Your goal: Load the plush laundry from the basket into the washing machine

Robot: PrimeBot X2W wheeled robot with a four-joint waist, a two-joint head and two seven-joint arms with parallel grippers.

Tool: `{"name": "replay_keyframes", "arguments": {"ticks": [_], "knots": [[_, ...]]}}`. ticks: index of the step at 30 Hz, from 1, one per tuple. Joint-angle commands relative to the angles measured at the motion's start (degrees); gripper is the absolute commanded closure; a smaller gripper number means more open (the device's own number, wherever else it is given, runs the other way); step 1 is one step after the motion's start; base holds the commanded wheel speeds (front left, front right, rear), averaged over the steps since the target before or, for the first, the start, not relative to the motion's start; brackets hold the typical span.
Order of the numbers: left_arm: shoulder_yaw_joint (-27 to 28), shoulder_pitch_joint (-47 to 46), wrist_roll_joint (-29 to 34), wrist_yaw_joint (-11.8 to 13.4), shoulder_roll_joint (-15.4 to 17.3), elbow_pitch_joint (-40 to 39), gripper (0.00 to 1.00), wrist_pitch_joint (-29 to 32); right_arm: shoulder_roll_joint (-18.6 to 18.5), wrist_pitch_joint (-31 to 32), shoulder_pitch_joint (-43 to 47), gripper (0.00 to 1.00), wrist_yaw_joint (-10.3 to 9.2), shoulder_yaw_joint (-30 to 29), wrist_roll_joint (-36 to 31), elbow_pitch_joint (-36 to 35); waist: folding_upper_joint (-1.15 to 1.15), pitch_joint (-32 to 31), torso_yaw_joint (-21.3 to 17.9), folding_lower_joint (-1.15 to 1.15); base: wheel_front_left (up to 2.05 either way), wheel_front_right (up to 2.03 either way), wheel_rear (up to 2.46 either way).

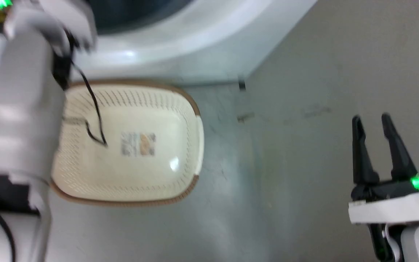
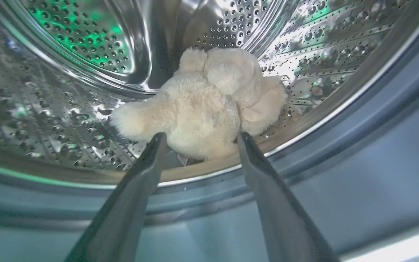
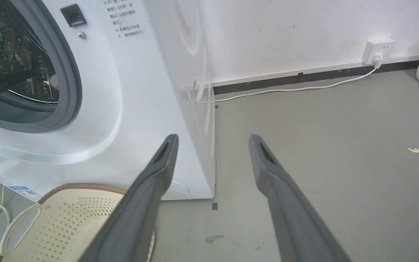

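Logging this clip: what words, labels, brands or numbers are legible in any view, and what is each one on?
Nothing can be quoted with confidence.
sticker on the bottom of the basket: barcode-like print, too blurred to read.
notice on the front of the washer, beside the door opening: several lines of Chinese characters, too small to quote.
blue label low on the washer front: too small to read.

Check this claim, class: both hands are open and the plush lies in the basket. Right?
No. The plush lies in the washer's drum, as the left wrist view shows; the basket is empty in the head view. The left hand and right hand are both open.
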Motion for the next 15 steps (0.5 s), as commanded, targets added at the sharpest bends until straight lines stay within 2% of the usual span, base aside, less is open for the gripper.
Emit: {"name": "replay_keyframes", "arguments": {"ticks": [1, 2, 3, 4, 6, 7, 8, 9, 12, 15], "knots": [[0.37, 3.27, -0.85, -0.12, -0.41, -0.47, 0.0, -1.46, -0.48, -0.24, 1.54, 0.0, 0.05, -0.14, -0.86, 0.2, 0.0, -10.1, 3.86, 0.01, 0.0, 0.0, 0.0], [0.37, 3.27, -0.85, -0.12, -0.41, -0.47, 0.0, -1.46, -0.48, -0.24, 1.54, 0.0, 0.05, -0.14, -0.86, 0.2, 0.0, -10.1, 3.86, 0.01, 0.0, 0.0, 0.0], [0.46, 8.64, -1.61, -0.3, -1.23, -2.01, 0.0, -2.73, -0.58, -0.24, 3.47, 0.0, 0.05, -0.38, -1.9, 0.46, 0.0, -14.57, 4.94, 0.01, 0.0, 0.0, 0.0], [0.46, 8.64, -1.61, -0.3, -1.23, -2.01, 0.0, -2.73, -0.58, -0.24, 3.47, 0.0, 0.05, -0.38, -1.9, 0.46, 0.0, -14.57, 4.94, 0.01, 0.0, 0.0, 0.0], [0.74, 17.64, -2.57, -0.04, -1.93, -5.93, 0.0, -3.49, -0.27, -0.24, 6.38, 0.0, 0.05, -1.7, -3.3, 0.66, 0.0, -20.42, 6.67, 0.01, 0.0, 0.0, 0.0], [0.74, 17.64, -2.57, -0.04, -1.93, -5.93, 0.0, -3.49, -0.27, -0.24, 6.38, 0.0, 0.05, -1.7, -3.3, 0.66, 0.0, -20.42, 6.67, 0.01, 0.0, 0.0, 0.0], [0.84, 23.95, -3.33, -0.45, -2.34, -9.22, 0.0, -3.63, 0.11, -0.24, 8.27, 0.0, 0.05, -2.38, -4.1, 0.59, 0.0, -23.58, 7.87, 0.01, 0.0, 0.0, 0.0], [0.84, 23.95, -3.33, -0.45, -2.34, -9.22, 0.0, -3.63, 0.11, -0.24, 8.27, 0.0, 0.05, -2.38, -4.1, 0.59, 0.0, -23.58, 7.87, 0.01, 0.0, 0.0, 0.0], [2.55, 33.75, -6.38, -1.66, -3.17, -15.34, 0.0, -3.69, 0.58, -0.24, 10.87, 0.0, 0.05, -2.58, -5.39, 0.71, 0.0, -28.06, 9.51, 0.01, 0.0, 0.0, 0.0], [3.49, 43.45, -7.53, -1.43, -2.99, -21.93, 0.0, -3.7, 0.97, -0.24, 13.52, 0.0, 0.05, -2.81, -6.53, 1.04, 0.0, -31.76, 10.89, 0.01, 0.0, 0.0, 0.0]]}}
